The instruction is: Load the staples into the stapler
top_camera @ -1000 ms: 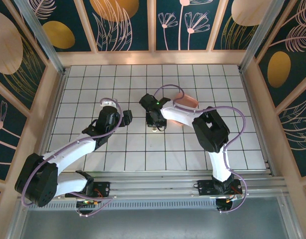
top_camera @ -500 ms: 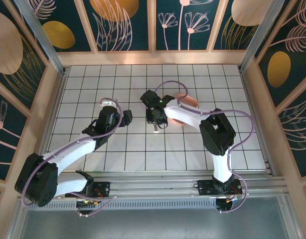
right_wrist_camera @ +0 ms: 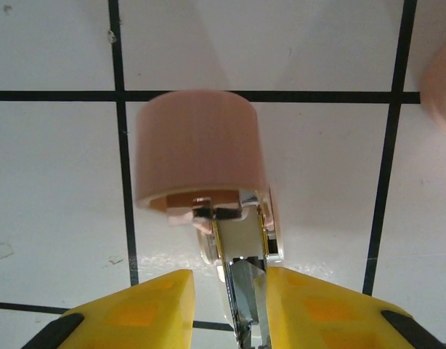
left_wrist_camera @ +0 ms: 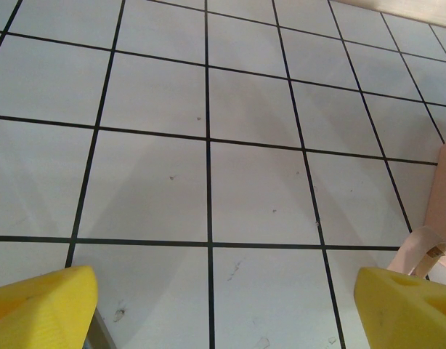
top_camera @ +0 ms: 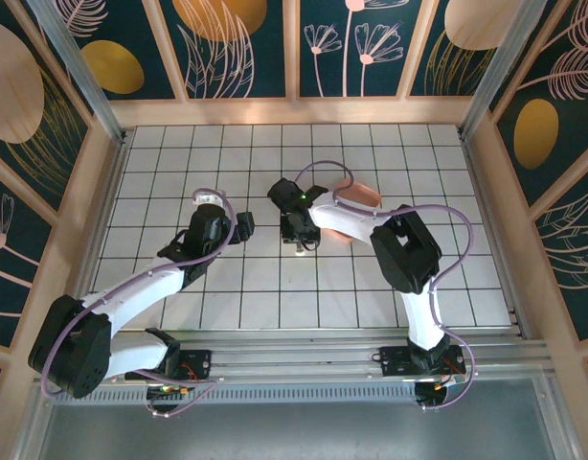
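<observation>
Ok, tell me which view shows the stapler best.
Right wrist: the stapler sits close up, pink cap and silver rail clear. Top external: a speck by the right pincer. Left wrist: perhaps a pale sliver.

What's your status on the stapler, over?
Left hand open, over tiles. Right hand straddling stapler at its silver end, grip unclear. Pink tray off to the side, clear of it.

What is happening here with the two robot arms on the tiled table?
The right gripper is down at the stapler. Its yellow fingers stand on either side of the metal part beside the pale pink top; whether they grip it, I cannot tell. The left gripper hangs open and empty over the tiles, apart from the work.
</observation>
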